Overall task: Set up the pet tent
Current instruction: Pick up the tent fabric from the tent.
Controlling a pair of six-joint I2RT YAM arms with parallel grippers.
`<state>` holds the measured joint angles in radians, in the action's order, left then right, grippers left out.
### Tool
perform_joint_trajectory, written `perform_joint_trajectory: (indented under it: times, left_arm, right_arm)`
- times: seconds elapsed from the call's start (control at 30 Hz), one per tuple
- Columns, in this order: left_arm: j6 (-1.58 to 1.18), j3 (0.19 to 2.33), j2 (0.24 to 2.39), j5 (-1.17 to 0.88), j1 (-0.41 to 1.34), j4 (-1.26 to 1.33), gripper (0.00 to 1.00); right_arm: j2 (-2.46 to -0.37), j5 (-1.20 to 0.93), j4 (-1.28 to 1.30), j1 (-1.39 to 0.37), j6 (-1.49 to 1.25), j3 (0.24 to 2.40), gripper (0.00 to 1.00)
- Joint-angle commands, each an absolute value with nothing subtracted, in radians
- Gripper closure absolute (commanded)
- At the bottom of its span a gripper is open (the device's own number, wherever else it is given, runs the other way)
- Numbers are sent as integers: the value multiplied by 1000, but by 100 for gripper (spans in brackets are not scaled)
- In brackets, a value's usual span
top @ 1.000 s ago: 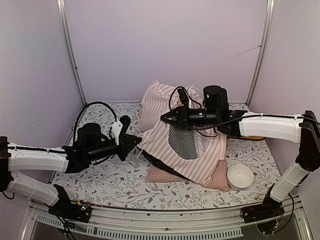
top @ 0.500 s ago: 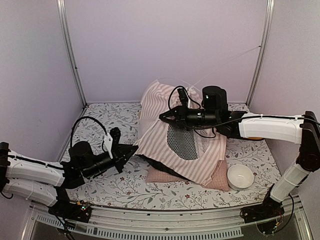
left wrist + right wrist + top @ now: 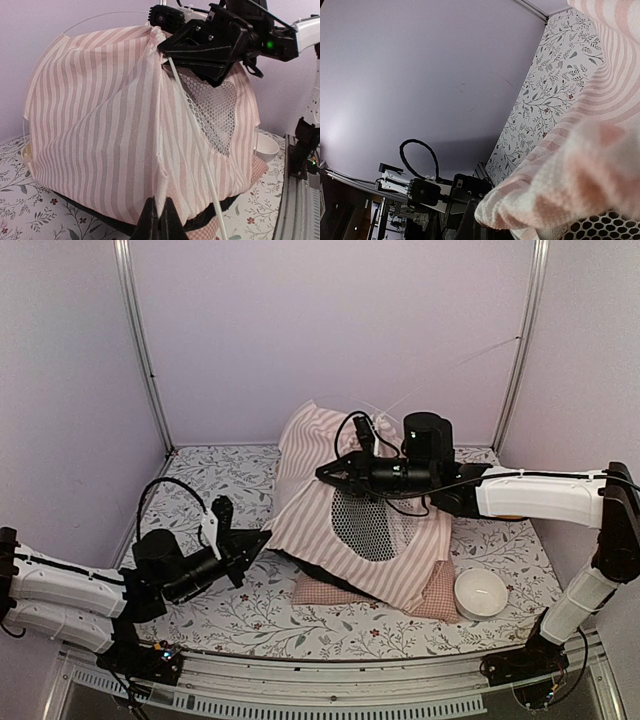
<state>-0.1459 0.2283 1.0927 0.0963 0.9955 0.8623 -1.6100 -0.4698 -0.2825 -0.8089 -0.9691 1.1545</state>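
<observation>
The pet tent, pink-and-white striped with a black mesh window, stands half raised in the middle of the mat. My left gripper is low at its left side, shut on the tent's bottom corner seam. A thin white pole runs slanting down the fabric beside it. My right gripper reaches in from the right and is shut on a bunched fold of striped fabric at the tent's top. In the left wrist view the right gripper sits on the peak, above the mesh window.
A pink checked cushion lies under the tent's right side. A white bowl stands just right of it. The floral mat covers the table, with walls and metal posts close behind.
My left arm has drawn back toward the near left, pulling the tent's lower corner outward. My right gripper has stayed in place with the top fabric in it.
</observation>
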Motion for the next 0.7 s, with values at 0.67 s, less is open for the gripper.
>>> perform_joint_trajectory:
  times: [0.67]
  left_arm:
    - [79, 129, 1198, 334, 1175, 819, 100]
  right_arm:
    - [-1611, -241, -564, -737, -1074, 1201, 100]
